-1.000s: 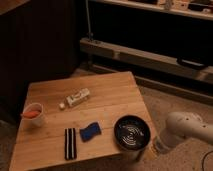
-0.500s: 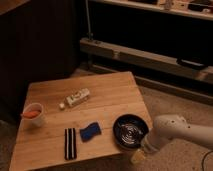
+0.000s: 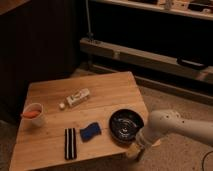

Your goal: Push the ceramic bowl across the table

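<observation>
- At the near right corner of the table (image 3: 110, 87), the bowl (image 3: 126, 125) is seen close to the edge, with most of the planks lying beyond it.
- The gripper (image 3: 134, 150) is held low at the table edge, just beside the bowl's near rim, apparently so that a push can be driven away from the robot. Contact cannot be confirmed.
- Whether the gripper is open or closed cannot be told.
- A blue sponge (image 3: 90, 132) lies near the bowl and a cup (image 3: 34, 114) well apart, probably outside a straight push.
</observation>
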`<state>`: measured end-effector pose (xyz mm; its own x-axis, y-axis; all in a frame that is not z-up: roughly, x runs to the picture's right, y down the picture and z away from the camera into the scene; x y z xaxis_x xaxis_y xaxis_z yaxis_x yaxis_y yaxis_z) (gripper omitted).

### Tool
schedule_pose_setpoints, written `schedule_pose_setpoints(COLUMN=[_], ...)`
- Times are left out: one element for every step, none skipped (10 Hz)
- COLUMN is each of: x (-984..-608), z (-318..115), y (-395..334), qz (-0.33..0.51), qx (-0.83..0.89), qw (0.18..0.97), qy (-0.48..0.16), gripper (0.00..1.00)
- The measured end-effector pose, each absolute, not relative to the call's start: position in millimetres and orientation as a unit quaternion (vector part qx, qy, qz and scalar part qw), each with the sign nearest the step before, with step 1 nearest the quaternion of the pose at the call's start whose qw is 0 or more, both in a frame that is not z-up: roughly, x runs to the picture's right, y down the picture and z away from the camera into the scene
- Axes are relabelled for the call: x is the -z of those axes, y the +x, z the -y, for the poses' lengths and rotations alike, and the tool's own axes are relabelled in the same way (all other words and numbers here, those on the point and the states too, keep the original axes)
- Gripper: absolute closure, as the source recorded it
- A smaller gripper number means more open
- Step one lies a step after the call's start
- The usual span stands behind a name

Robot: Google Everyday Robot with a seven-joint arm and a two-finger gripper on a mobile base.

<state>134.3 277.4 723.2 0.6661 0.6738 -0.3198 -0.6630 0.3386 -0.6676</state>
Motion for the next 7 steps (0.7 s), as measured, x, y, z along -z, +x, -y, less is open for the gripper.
schedule_pose_setpoints(x=[-728,-735,-743,-750,-756,-763,-767], z=[-264,-249,-236,-225,-215,-207,-202], y=[126,117,109,100,94,89,87], qz=[0.012,0.018,0.022,0.025,0.029,0.03,0.031], qx=[-0.4,-0.391,-0.384,-0.376,-0.37,-0.36,-0.357], qw=[0.825,0.831,0.835,0.839,0.843,0.847,0.849], qy=[-0.4,-0.396,-0.393,-0.392,-0.39,-0.39,-0.388], gripper=[0.4,0.4,0.4,0.4,0.4,0.4,0.4])
